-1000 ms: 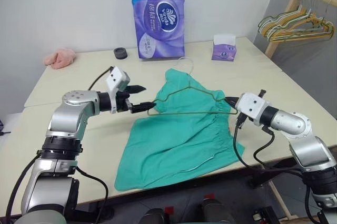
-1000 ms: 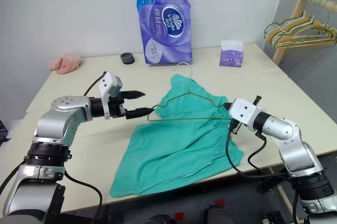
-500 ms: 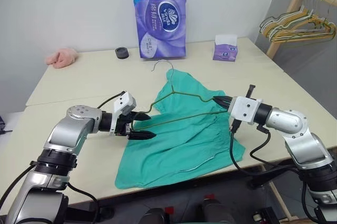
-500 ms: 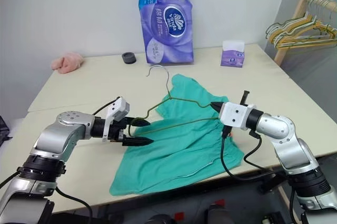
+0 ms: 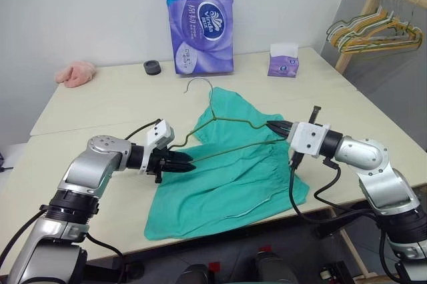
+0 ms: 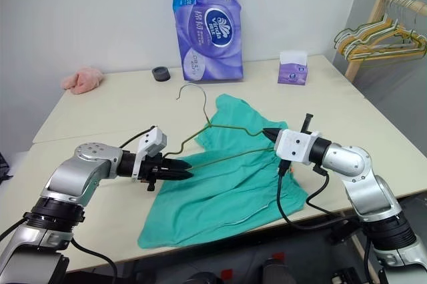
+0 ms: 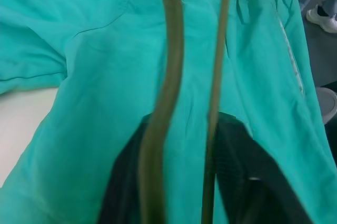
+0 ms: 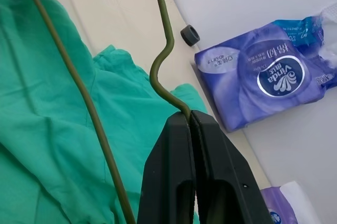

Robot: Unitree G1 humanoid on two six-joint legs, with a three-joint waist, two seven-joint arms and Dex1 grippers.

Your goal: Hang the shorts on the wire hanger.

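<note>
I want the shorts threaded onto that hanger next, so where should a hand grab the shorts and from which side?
Probably the gathered waistband of the shorts, from the right side: it lies flat just under the wire hanger, bunched enough to pinch.

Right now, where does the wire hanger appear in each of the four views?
Left eye view: wire hanger mid-picture, between both grippers, above the shorts.
Right eye view: mid-picture, hook toward the purple tissue pack.
Left wrist view: two wires running up the middle.
Right wrist view: wire rising from the right gripper.
Shared landmark: the shorts.
</note>
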